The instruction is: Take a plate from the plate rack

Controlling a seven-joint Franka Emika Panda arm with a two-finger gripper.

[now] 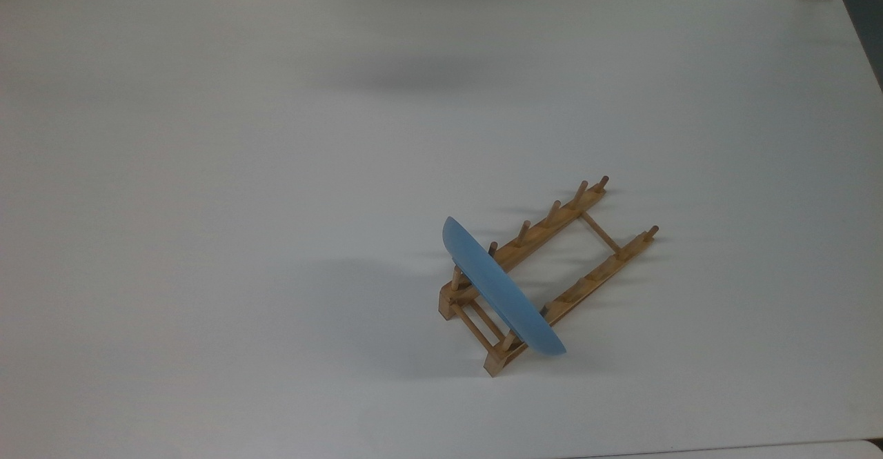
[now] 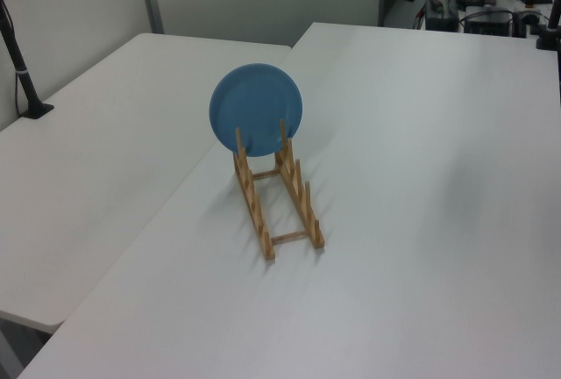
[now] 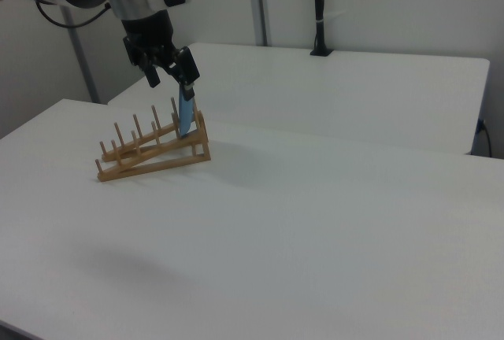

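The rack (image 1: pixel 545 279) stands on the white table (image 1: pixel 207 203), right of centre and toward the near edge in the top view. The plate (image 1: pixel 500 290) stands on edge in the rack's end slot, at the top view's lower-left end, held between pegs; the other slots are bare. In the left view the plate (image 2: pixel 256 110) sits at the rack's (image 2: pixel 279 199) far end, its face showing.

In the right view the gripper (image 3: pixel 172 71) hangs in front of the plate's (image 3: pixel 186 112) top edge, fingers apart with nothing between them.

Wide bare tabletop lies all round the rack, most of it to the top view's left and far side.
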